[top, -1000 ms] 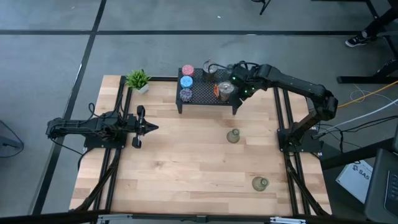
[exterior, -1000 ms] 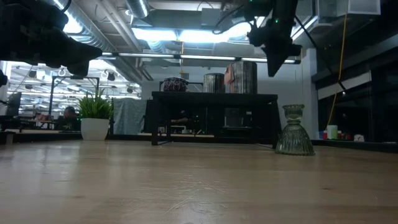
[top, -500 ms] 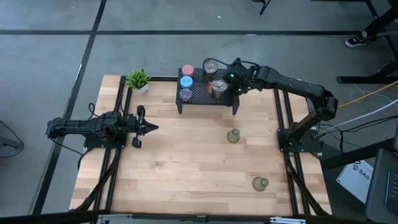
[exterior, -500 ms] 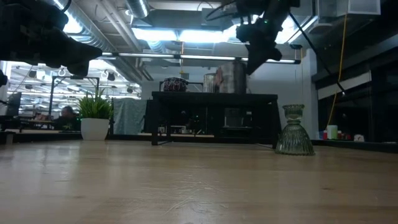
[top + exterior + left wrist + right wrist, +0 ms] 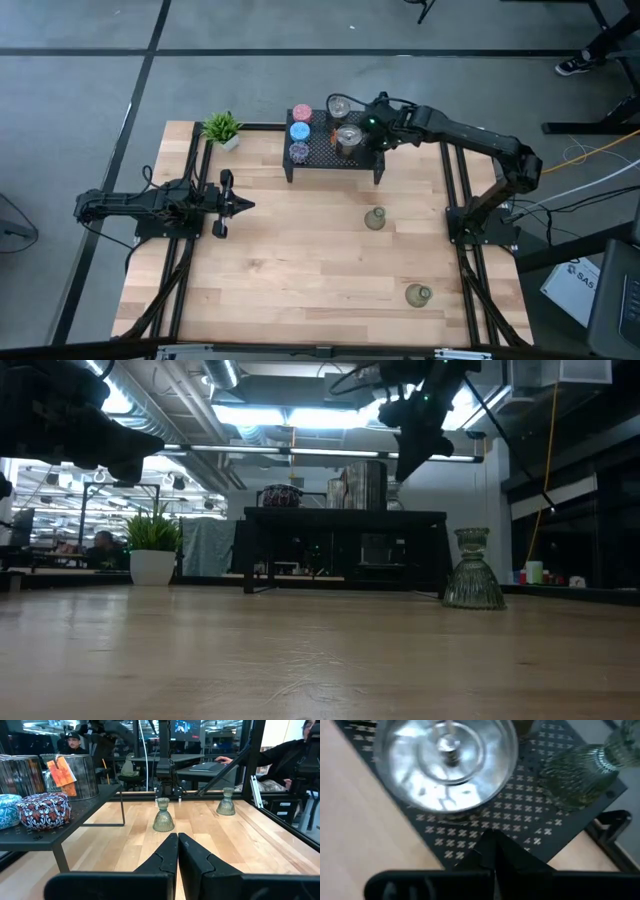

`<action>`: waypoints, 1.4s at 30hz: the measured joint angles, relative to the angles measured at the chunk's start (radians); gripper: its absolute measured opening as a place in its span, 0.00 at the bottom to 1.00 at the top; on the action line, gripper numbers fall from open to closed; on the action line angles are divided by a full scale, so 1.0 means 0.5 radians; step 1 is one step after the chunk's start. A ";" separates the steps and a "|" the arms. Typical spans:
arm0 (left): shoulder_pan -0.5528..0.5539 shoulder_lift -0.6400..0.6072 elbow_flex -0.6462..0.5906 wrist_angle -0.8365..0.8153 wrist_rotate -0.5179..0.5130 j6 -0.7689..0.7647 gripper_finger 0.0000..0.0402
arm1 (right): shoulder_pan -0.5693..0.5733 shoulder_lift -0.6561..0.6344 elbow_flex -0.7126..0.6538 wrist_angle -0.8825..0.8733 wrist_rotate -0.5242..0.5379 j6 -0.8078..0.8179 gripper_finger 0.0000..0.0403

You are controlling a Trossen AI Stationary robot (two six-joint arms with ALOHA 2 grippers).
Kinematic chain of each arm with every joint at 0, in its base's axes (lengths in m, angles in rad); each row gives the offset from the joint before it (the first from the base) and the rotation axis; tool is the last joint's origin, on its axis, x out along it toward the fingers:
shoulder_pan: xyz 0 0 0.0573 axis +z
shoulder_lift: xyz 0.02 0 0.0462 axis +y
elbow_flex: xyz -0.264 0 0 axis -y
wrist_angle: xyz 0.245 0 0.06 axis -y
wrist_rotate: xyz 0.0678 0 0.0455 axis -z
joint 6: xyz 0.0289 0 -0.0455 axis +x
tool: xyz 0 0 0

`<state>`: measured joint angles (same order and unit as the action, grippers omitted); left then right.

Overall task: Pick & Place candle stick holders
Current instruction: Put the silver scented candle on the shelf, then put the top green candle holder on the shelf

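A black mesh rack [image 5: 322,152] stands at the table's far edge. On it stand a pink holder [image 5: 301,113], a light blue one [image 5: 300,131], a speckled dark one [image 5: 299,151] and two shiny silver ones [image 5: 338,105] [image 5: 348,136]. My right gripper [image 5: 372,132] is shut above the rack, just right of the nearer silver holder [image 5: 445,765]. An olive glass holder [image 5: 580,765] shows on the rack in the right wrist view. Two olive-grey glass holders [image 5: 375,219] [image 5: 418,294] stand on the table. My left gripper [image 5: 243,206] is shut and empty at the left. My right gripper's shut fingertips [image 5: 492,840] point down and stand close to the side of the nearer silver holder [image 5: 465,815] that faces the table's right. I cannot tell whether they touch it. The holder stands upright on the rack's mesh top.
A small green potted plant [image 5: 222,127] stands at the far left corner of the table. The middle and near parts of the wooden table [image 5: 300,270] hold only the two glass holders. People sit at desks in the room beyond.
My right gripper has gone toward the table's left over the rack, its fingers shut. The silver holder with the orange tag has slid left along the rack's top, upright, closer to the other silver holder. Most of this happened in the first half second.
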<state>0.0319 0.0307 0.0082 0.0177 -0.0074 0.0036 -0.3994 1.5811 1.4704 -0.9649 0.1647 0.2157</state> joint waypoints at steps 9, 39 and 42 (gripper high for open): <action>0.000 0.000 0.000 0.000 0.000 0.001 0.02 | -0.001 0.092 0.000 0.164 0.082 -0.135 0.00; 0.000 0.000 0.001 0.000 0.000 0.001 0.02 | 0.235 -0.232 -0.081 0.226 -0.023 -0.135 0.01; 0.000 0.000 0.000 0.000 0.000 0.001 0.02 | 0.276 -0.300 -0.138 0.223 -0.022 -0.135 0.01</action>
<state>0.0317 0.0309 0.0084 0.0177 -0.0072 0.0042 -0.2616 1.4309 1.4012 -0.8532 0.1535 0.1482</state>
